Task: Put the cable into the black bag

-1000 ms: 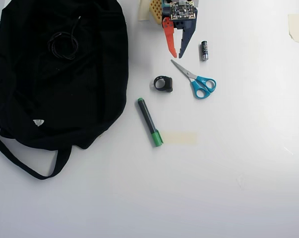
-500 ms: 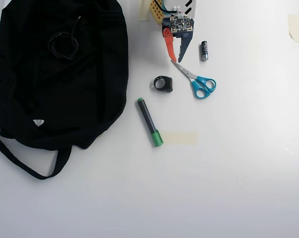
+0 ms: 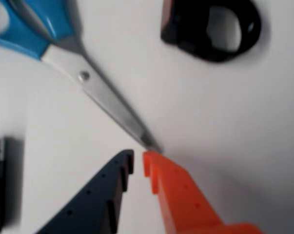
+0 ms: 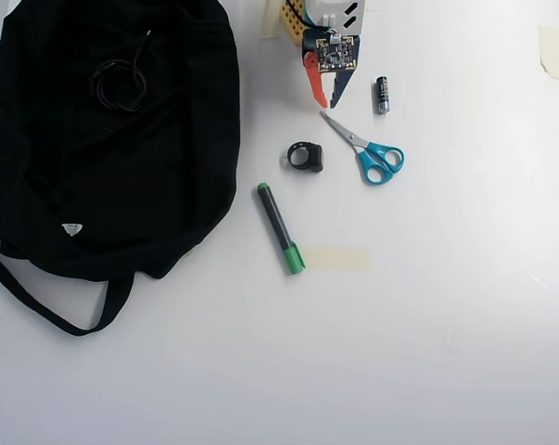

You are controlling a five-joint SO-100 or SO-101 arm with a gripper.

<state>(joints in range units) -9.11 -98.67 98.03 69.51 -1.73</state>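
Observation:
In the overhead view the black bag [image 4: 103, 158] lies flat at the left of the white table. A thin black cable [image 4: 119, 82] is coiled on the bag's upper part; I cannot tell whether it is inside an opening or on top of the fabric. My gripper [image 4: 327, 99] is at the top centre, well to the right of the bag and far from the cable. In the wrist view my gripper [image 3: 138, 160] has an orange finger and a dark finger with only a thin slit between the tips and nothing in it. Bag and cable are out of the wrist view.
Blue-handled scissors [image 4: 367, 148] [image 3: 107, 102] lie just below the gripper, blade tip near the orange finger. A black ring-shaped part [image 4: 306, 157] [image 3: 210, 29], a green-capped marker [image 4: 280, 227], a small battery [image 4: 382, 95] and a tape strip [image 4: 335, 258] lie nearby.

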